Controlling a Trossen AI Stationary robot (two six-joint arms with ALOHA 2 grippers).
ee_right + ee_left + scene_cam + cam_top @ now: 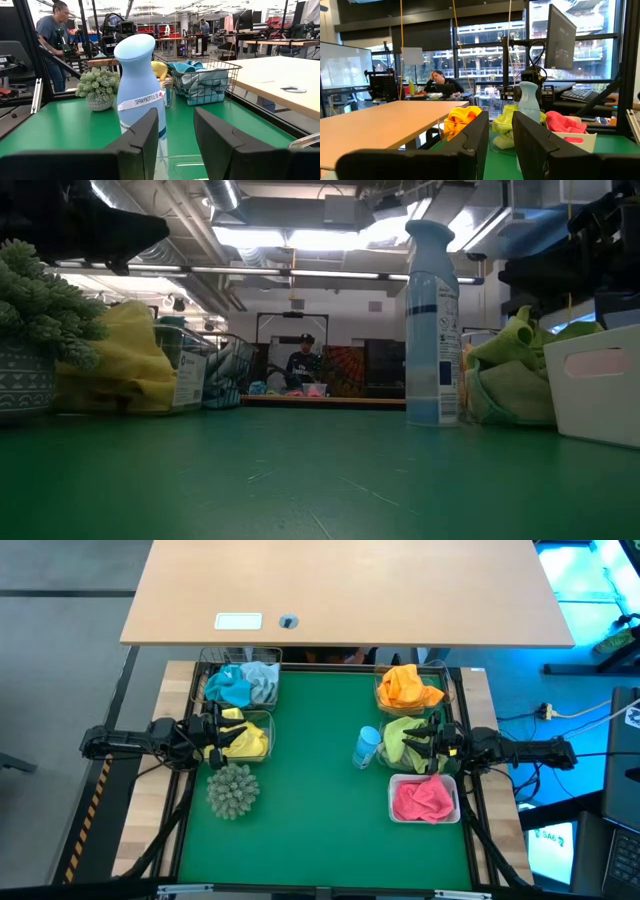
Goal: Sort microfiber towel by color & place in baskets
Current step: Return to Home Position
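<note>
Microfiber towel nearest front edge of bench point(310, 840) = pink towel point(422, 798), bunched in white bin point(600, 395) on R side. Lump runs longer across the bench, same way as bin's long side. Opp. it on L: spiky plant ball point(232, 790).

Next row back: yellow towel point(245, 740) in L clear bin point(269, 730), heaped above rim, long axis roughly across bench too. Light green towel point(402, 738) in R clear bin point(480, 395), piled up w/ a fold poking over rim; no clear long axis. Blue spray bottle point(367, 747) stands upright just beside that bin, toward bench centre.

Left tool point(500, 120) hangs over yellow towel's bin, pointing across bench to R. Its fingers point(467, 145) are part-open w/ a narrow gap, nothing between them. Right tool point(176, 117) hangs over green towel's bin, pointing L; similar narrowish gap, empty, raised above the cloth per low view.

Far row: light blue towel point(235, 687) crumpled in wire basket point(220, 82) at far L; orange towel point(408, 687) mounded in far R clear bin point(381, 700). Both too bunched to give a direction.

Beyond bench: wooden desk point(350, 590). Further off, a person point(440, 82) seated in the room.
</note>
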